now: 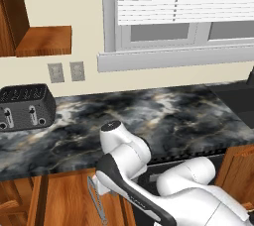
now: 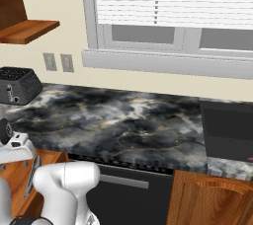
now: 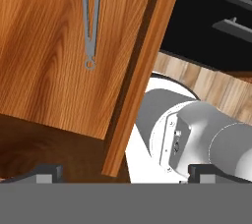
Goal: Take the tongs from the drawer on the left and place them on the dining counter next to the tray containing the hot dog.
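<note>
**Asker:** Where are the tongs?

**Describer:** The slim grey metal tongs lie flat on the floor of the open reddish-brown wooden drawer, below the near edge of the black-and-grey marbled stone bench, at its left. In the hand view the two thin arms run side by side and meet at a small ring. They also show in the left base view, just left of the white arm.

**Asker:** How would they handle?

**Describer:** They look light, stiff and smooth, so likely slippery. A judgement: the firmest hold is across both arms near the middle, where the pair stays balanced.

**Asker:** What else is in the drawer?

**Describer:** Nothing else shows in the visible part.

**Asker:** And the gripper?

**Describer:** The gripper hangs over the drawer, released wide and carrying nothing, its dark tips well apart from the tongs.
</note>
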Tool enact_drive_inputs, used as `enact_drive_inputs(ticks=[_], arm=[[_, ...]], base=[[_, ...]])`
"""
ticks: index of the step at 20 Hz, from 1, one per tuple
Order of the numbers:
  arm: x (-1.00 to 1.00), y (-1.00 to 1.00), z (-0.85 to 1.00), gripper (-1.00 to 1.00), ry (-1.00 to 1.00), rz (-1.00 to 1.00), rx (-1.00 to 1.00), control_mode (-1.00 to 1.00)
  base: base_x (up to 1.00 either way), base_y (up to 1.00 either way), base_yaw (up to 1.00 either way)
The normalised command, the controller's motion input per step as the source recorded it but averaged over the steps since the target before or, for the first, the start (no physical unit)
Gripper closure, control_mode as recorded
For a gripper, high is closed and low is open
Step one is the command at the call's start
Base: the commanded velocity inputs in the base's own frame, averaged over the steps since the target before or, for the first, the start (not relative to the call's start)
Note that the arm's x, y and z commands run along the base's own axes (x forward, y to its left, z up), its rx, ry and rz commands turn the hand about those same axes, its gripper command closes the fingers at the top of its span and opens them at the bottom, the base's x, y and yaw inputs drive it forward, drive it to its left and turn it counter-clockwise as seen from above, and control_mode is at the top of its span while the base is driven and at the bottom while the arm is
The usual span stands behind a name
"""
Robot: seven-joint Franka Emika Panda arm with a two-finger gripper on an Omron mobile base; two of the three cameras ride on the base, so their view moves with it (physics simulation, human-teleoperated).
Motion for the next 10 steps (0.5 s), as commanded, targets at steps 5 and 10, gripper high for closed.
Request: enact_drive_inputs(ticks=[5,10], arm=[[0.29,0.18,-0.37,-1.00,0.00,0.00,0.00,-1.00],[0.20,0.19,-0.37,-1.00,0.00,0.00,0.00,-1.00]], base=[[0.00,0.00,0.00],[0.00,0.00,0.00]])
